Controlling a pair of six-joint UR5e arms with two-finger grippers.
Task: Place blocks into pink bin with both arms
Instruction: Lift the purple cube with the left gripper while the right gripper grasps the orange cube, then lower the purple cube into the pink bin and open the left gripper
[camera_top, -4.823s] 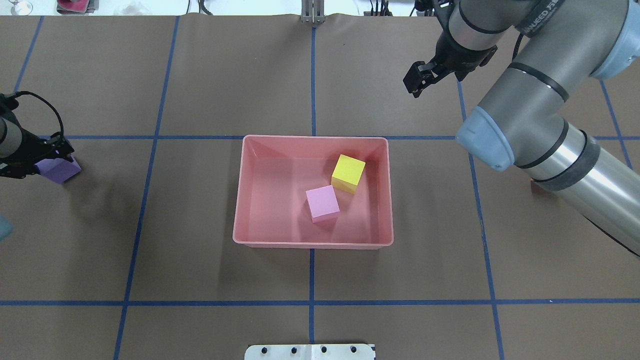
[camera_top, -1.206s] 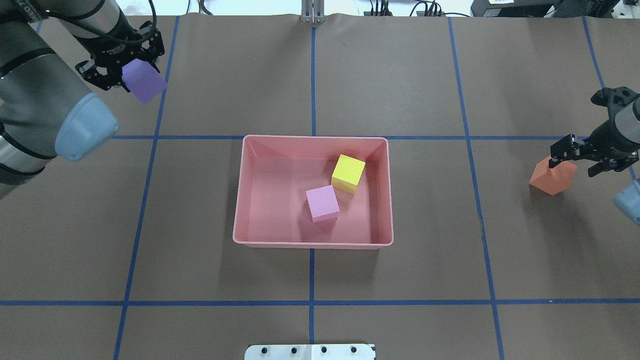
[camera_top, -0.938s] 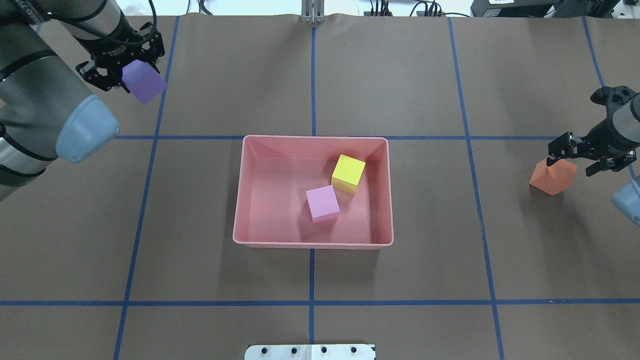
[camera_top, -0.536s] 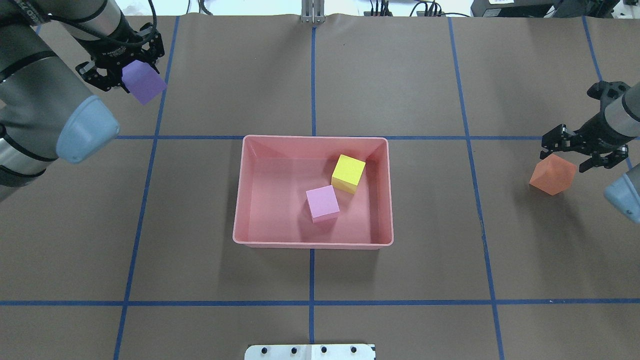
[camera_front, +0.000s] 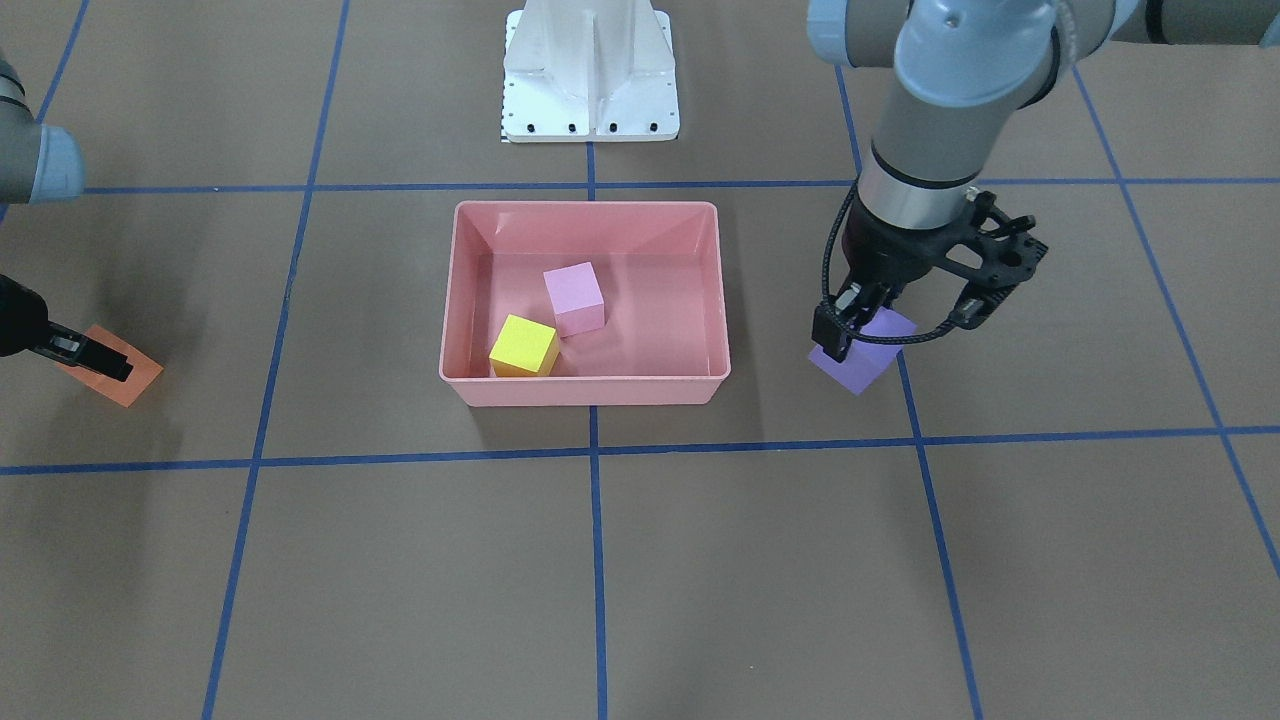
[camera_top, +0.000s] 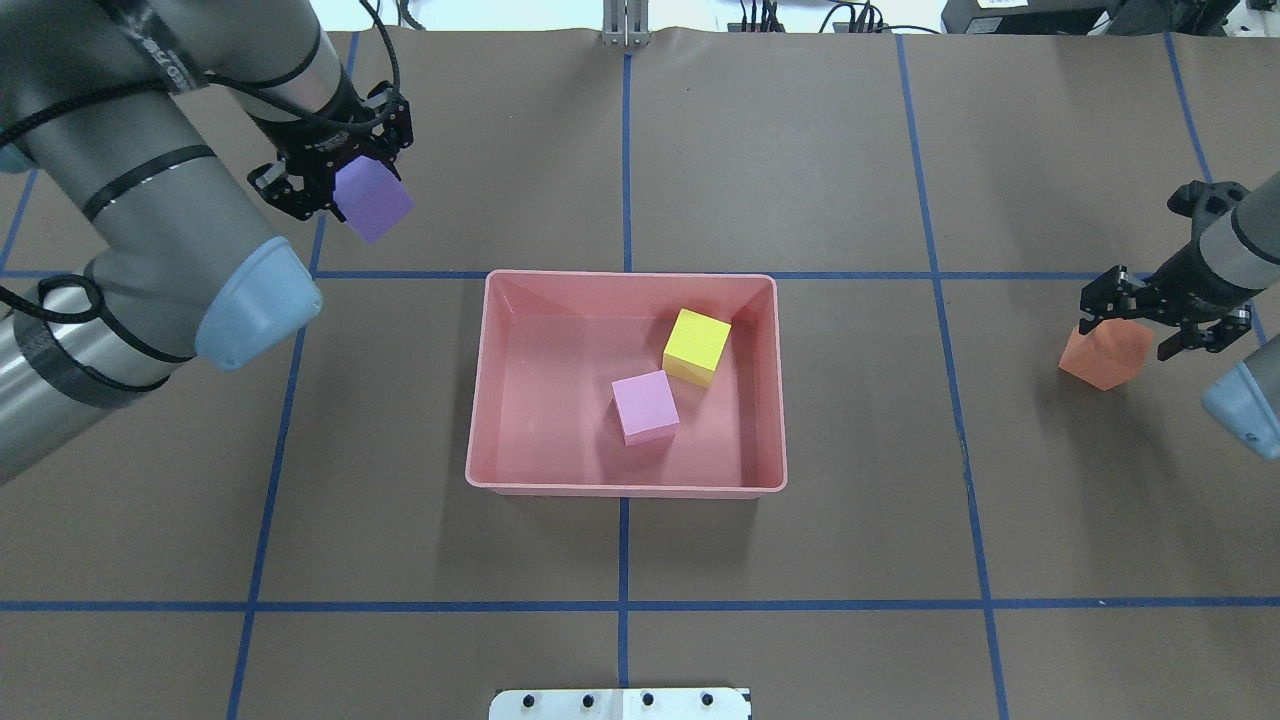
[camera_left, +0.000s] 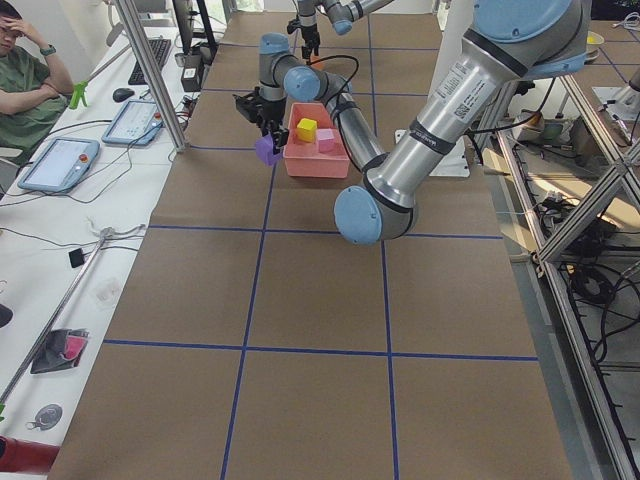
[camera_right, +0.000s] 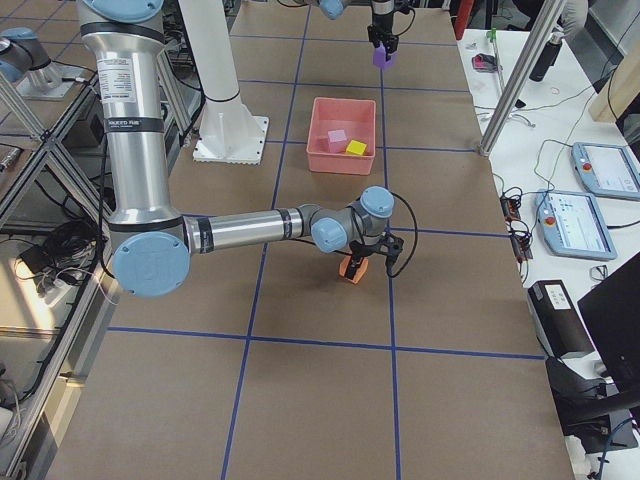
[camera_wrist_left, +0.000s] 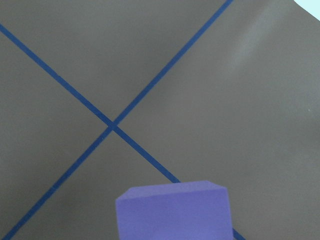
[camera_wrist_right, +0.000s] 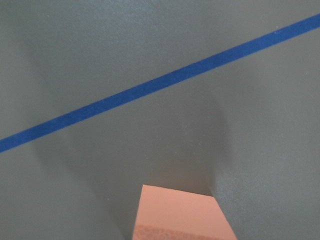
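Observation:
The pink bin (camera_top: 480, 390) sits mid-table and holds the yellow block (camera_top: 697, 343) and the light pink block (camera_top: 645, 405). My left gripper (camera_top: 345, 180) is shut on the purple block (camera_top: 373, 203) and holds it in the air, beyond the bin's far left corner. From the front, this gripper (camera_front: 905, 312) and the purple block (camera_front: 862, 355) hang beside the bin (camera_front: 585, 390). My right gripper (camera_top: 1130, 335) is open and straddles the orange block (camera_top: 1100, 365), which rests on the table at the far right. The orange block also shows in the front view (camera_front: 125, 378).
Brown paper with blue tape lines covers the table. The white base pedestal (camera_front: 590, 75) stands on the near side of the bin. The left arm's elbow (camera_top: 255, 310) hangs over the table to the left of the bin.
My left arm has carried the purple block up and right, toward the bin. My right gripper came down over the orange block, which stayed put.

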